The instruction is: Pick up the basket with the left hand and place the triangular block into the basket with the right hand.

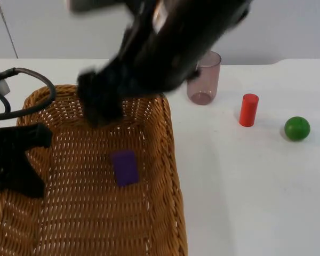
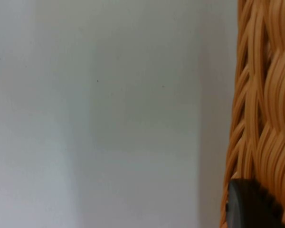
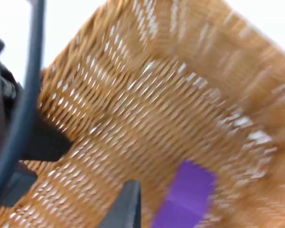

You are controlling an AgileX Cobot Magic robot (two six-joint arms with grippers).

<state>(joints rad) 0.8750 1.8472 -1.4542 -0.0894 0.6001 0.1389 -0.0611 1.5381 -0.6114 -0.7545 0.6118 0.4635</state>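
Right claw (image 1: 98,106) blurred above the far end of the basket (image 1: 170,160), poised over the weave just inside the far rim; cannot tell how far its fingers stand apart, and nothing seen held between them. Below it, lying flat on the basket floor near the middle, a purple block (image 1: 125,167), seen again in the right wrist view as a purple patch (image 3: 185,194) on the wicker (image 3: 147,109); looks rectangular from above rather than plainly triangular, true shape hard to judge. Left claw (image 1: 18,160) at the basket's left wall, clamped on the rim, one black fingertip (image 2: 251,206) pressed against the woven wall (image 2: 266,95) in the left wrist view, bare worktop (image 2: 95,114) beside it; cannot tell whether the basket is lifted off the worktop or resting on it.

Judged from this: block already in the basket, so the placing step appears done or at its very end, with the right arm over the drop point. Next move likely calls for clearing the right claw up and away toward the worktop's right side without catching the far rim, while the left keeps a firm, level grip.

Further out, toward the far edge: a tinted plastic cup (image 1: 204,79); right of it a red cylinder (image 1: 248,110) standing upright; nearer the right edge a green ball (image 1: 297,128); all well apart from the basket.
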